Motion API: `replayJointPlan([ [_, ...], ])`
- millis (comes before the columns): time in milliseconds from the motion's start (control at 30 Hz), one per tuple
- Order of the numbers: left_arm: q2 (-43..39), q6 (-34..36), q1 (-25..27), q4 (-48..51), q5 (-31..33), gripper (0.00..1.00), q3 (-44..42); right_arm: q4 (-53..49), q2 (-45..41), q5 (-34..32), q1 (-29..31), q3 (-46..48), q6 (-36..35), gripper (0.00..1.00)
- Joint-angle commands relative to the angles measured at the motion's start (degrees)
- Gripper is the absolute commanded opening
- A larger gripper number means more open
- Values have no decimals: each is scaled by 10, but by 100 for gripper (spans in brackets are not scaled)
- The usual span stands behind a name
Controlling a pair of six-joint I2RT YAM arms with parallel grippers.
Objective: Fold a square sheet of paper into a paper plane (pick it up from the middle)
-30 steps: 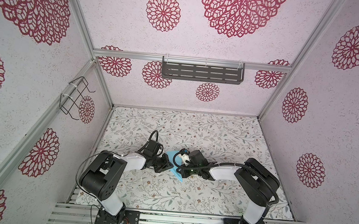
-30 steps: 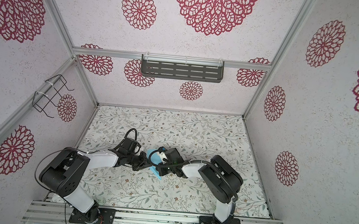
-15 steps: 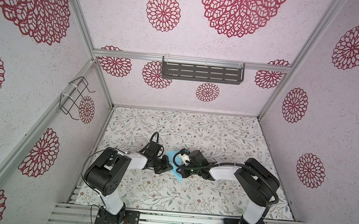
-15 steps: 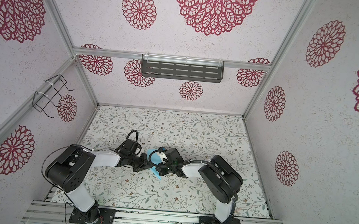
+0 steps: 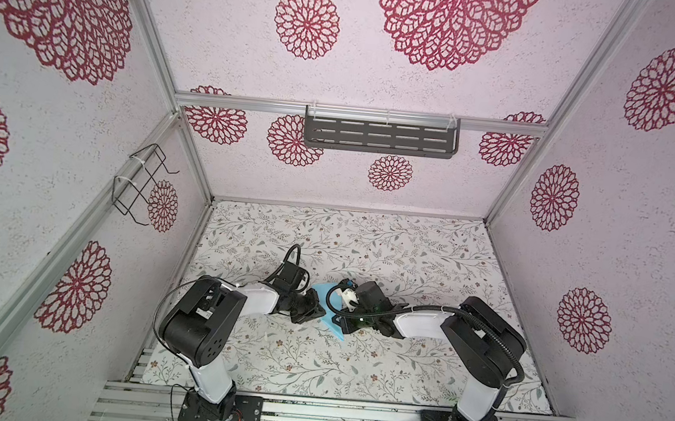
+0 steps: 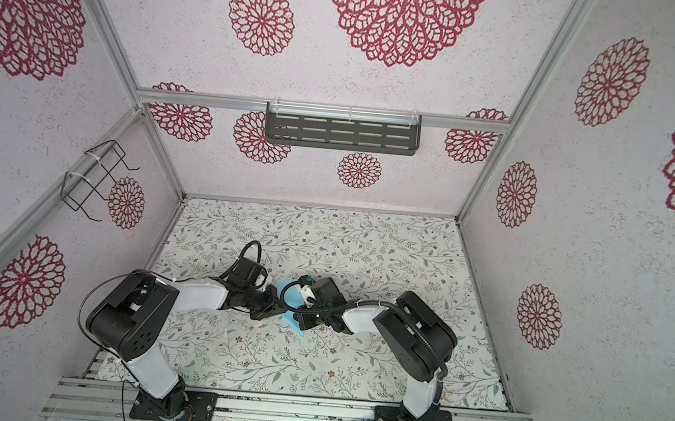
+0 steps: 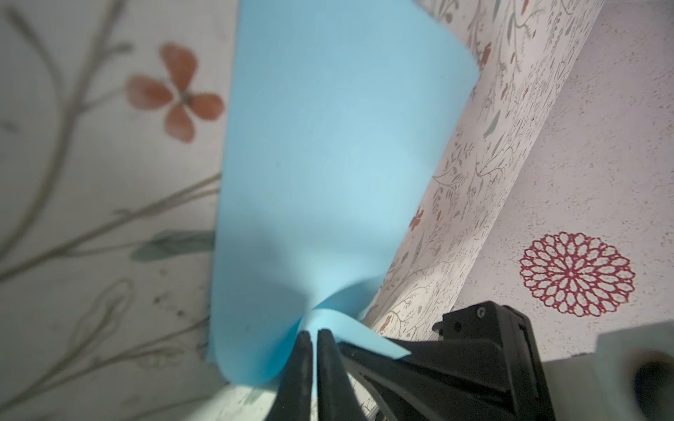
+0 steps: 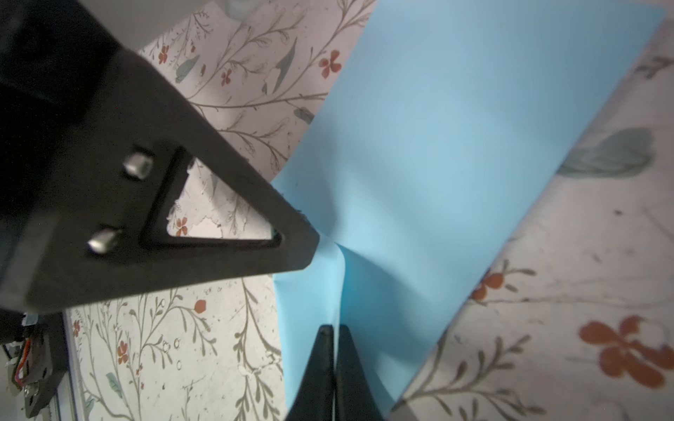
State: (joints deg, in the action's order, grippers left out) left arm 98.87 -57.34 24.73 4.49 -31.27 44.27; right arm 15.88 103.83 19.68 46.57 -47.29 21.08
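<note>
we start with the floral table mat (image 5: 407,247), where the 2 arms meet near the middle. between them sits the square sheet of paper (image 8: 456,145), bowed and curled rather than flat, with no clean crease that we can make out. the left gripper (image 7: 314,337) is clenched on a curled edge of the sheet. the right gripper (image 8: 334,333) is clenched on a raised ridge in it, close beside the left gripper's finger (image 8: 226,262).

we judge the risks so:
- pulling the 2 grips apart could tear so thin a sheet.
- pushing them together could buckle it into a stray wrinkle.
- the shallow pinch at the left fingertips (image 7: 301,361) could let the edge slip out.
</note>
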Motion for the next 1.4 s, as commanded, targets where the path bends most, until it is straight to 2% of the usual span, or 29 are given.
replayJointPlan([
  [0,-8,34,-14,46,26,14,34,-47,8,-24,-9,-6,5,7],
  [167,15,67,-27,90,50,19,82,-46,4,-20,-8,-6,13,6],
  [400,70,81,-32,125,59,14,133,-48,2,-20,-8,-9,18,6],
  [733,97,75,-32,147,62,7,143,-53,-14,-11,-10,-8,28,6],
  [1000,108,72,-32,163,70,6,142,-51,-36,-3,-12,-2,53,6],
  [1367,108,72,-32,157,57,6,144,-43,-15,20,-11,-11,51,7],
])
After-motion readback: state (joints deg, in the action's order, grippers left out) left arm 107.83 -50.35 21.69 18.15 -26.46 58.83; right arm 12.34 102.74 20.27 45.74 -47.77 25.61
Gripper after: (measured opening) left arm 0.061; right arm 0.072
